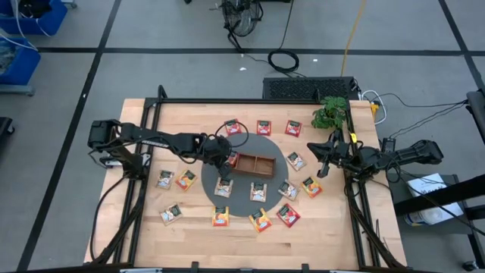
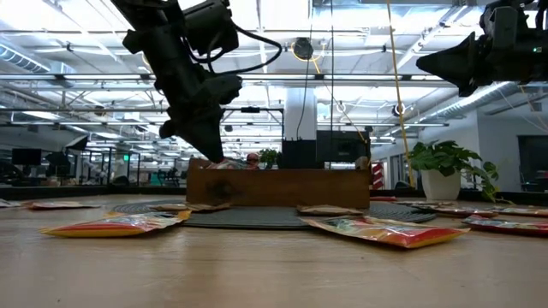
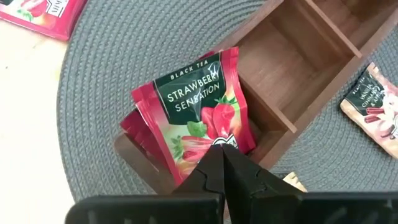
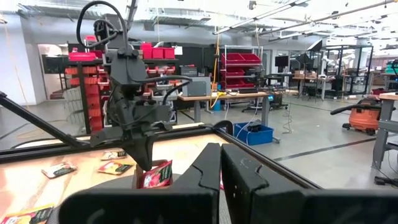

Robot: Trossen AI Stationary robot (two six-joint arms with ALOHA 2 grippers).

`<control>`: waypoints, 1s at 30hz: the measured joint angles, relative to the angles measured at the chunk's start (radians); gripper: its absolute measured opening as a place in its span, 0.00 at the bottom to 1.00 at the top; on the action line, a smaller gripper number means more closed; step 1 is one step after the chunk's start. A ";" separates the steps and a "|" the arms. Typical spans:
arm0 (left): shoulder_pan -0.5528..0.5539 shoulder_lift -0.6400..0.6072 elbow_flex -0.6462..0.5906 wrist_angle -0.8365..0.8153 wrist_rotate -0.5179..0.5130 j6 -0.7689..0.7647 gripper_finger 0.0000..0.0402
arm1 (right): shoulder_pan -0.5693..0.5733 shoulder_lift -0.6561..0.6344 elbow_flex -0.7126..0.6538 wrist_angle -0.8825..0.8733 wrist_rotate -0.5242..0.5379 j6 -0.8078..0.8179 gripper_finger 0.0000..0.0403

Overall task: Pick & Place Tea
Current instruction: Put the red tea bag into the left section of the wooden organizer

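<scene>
The brown wooden tray [image 1: 254,164] sits on a round grey mat [image 1: 246,201] at the table's middle. My left gripper [image 3: 222,152] is over the tray's left end compartment, shut and empty just above a red tea packet [image 3: 193,106] printed "Strawberry Sensation". The edge of another red packet [image 3: 129,121] shows beneath it. Several more tea packets, red [image 1: 263,127], orange [image 1: 186,179] and whitish [image 1: 165,179], lie flat around the mat. My right gripper [image 1: 322,155] waits shut at the table's right edge, raised and empty. My left gripper's two shut fingers are over the packet's edge nearest the wrist [image 3: 214,140]. The fingers slant down from above and from the table's left. The packet is tilted below the fingertips [image 4: 155,174], at the tray's end compartment. Whether its lower end rests there I cannot tell.
A potted plant [image 1: 330,112] stands at the table's far right corner. The tray's middle and right compartments [image 3: 311,43] show bare wood. A whitish packet [image 3: 373,106] lies on the mat beside the tray. Black frame rails [image 1: 151,136] run along the table's left and right sides.
</scene>
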 joint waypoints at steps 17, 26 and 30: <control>-0.068 0.002 0.053 -0.055 -0.094 0.233 0.00 | 0.000 0.000 0.000 0.000 0.000 -0.001 0.01; -0.042 0.029 0.289 -0.261 -0.117 0.277 0.00 | 0.000 0.000 0.000 0.016 0.000 -0.003 0.01; -0.027 0.131 0.357 -0.342 -0.096 0.298 0.00 | 0.000 0.000 0.000 0.016 0.000 -0.003 0.01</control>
